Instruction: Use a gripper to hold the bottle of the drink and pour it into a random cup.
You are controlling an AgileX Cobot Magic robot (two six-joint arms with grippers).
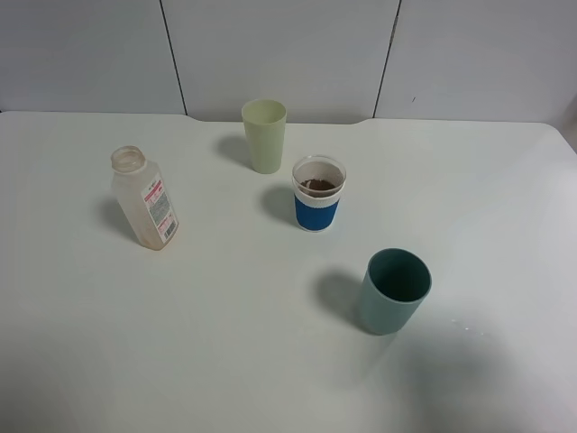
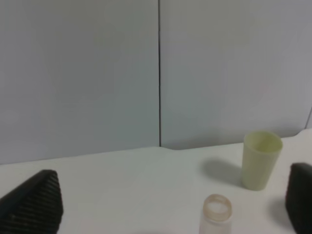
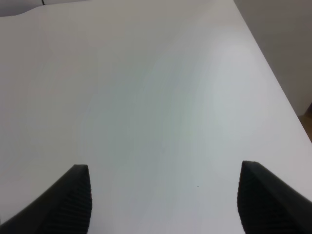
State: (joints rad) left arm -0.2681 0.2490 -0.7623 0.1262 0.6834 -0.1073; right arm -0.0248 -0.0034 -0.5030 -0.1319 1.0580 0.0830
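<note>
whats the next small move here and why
Probably none beyond keeping both arms back: the pour looks done. The bottle stands on the table looking empty, brown drink sits in the blue-banded cup, and the left gripper is open and holds nothing.

1. In your left wrist view, the left gripper shows only two black fingers, wedge-shaped with fine ribbed faces.
2. In your right wrist view, the right gripper shows the same: black tapered fingers, their pads ridged in close horizontal lines.
</note>
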